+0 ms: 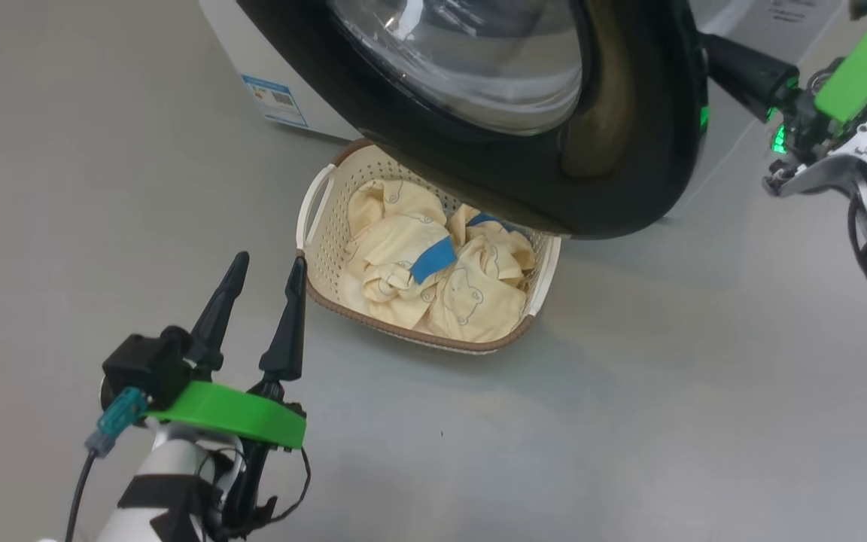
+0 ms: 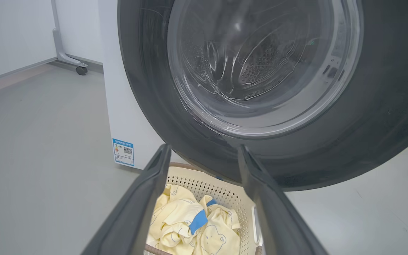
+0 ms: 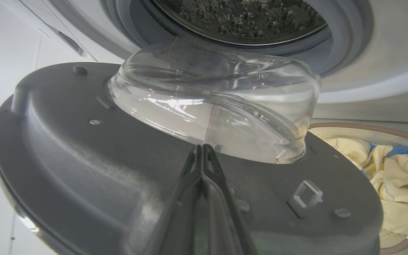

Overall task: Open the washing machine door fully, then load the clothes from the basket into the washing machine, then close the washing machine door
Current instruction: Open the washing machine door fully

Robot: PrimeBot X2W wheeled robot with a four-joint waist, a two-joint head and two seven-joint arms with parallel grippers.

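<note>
Head view: left fingers (image 1: 217, 316) wide apart, empty; right fingers (image 3: 190, 202) closed, empty, near the washing machine door (image 1: 629, 173).

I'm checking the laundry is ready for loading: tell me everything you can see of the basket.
The basket is small, rectangular, cream plastic with perforated walls, a brown woven-look rim and white side handles. It stands upright on the grey floor, its far end under the open washing machine door. Crumpled pale yellow clothes with blue patches lie in it.
</note>
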